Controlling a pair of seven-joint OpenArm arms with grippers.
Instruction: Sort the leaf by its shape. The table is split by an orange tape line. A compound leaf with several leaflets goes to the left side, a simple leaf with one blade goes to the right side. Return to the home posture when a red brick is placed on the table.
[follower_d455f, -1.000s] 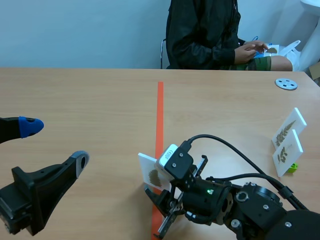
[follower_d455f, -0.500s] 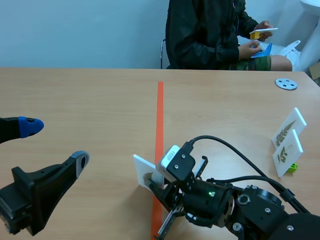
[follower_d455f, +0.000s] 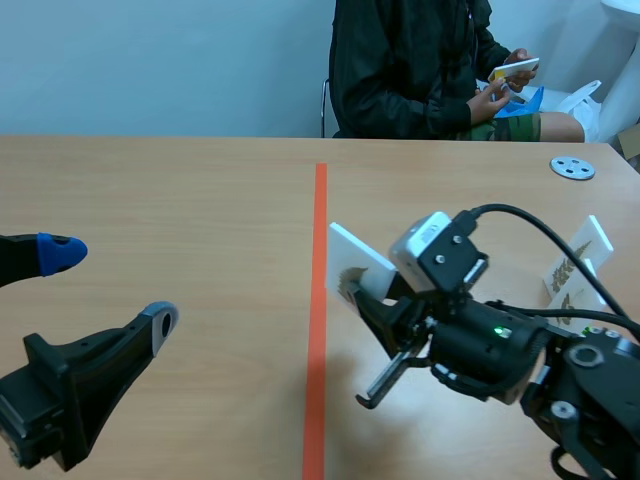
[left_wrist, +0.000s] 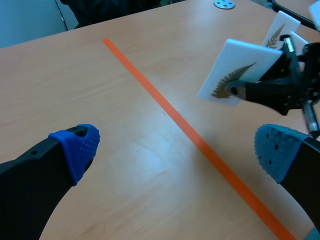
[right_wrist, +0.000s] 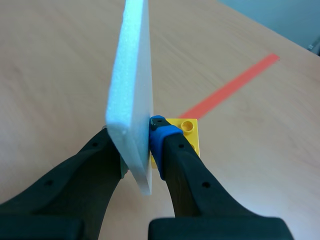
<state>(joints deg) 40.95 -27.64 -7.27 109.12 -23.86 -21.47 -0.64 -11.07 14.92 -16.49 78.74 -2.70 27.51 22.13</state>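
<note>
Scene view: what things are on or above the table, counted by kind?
Leaf cards: 3, the held card in the right gripper, the rear standing card, the front standing card
Yellow brick: 1, at the held card's base
Grey disc: 1
Total: 5

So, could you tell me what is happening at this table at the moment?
The right gripper is shut on a white leaf card, holding it above the table just right of the orange tape line. The card shows a feathery leaf with many leaflets. The left gripper is open and holds nothing, low on the left side. Two more leaf cards stand near the table's right edge, and a person across the table holds another card.
</note>
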